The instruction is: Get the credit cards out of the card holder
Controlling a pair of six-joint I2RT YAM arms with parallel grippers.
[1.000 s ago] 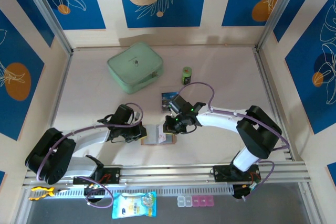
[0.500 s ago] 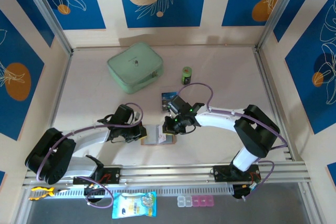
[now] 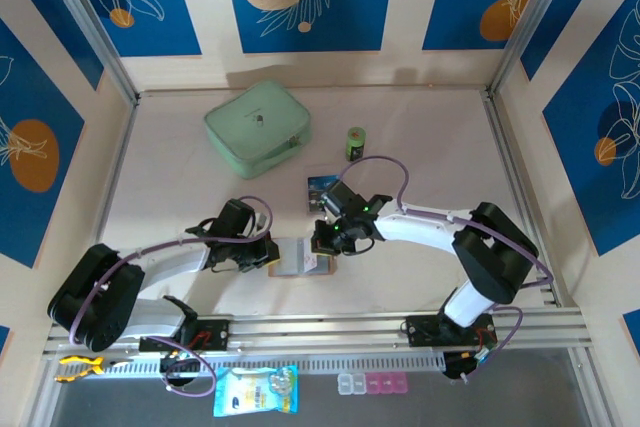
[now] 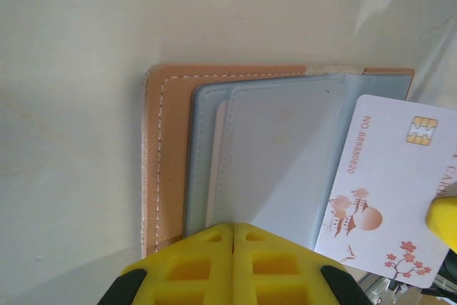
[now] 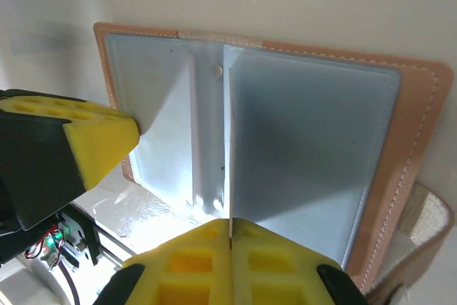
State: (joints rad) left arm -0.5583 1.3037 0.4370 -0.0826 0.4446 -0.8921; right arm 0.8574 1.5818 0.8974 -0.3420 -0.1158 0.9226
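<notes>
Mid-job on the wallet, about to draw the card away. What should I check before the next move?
1. Left tool shut on the edge of the wallet, pinning it: ok.
2. Right tool shut on the white card: ok.
3. White card fully free of the grey pocket: cannot tell; its edge overlaps the pocket.
4. Blue card already out, lying on the table beyond the wallet: ok.
5. No cards left in the pockets: cannot tell; a pale edge shows behind one pocket.
</notes>
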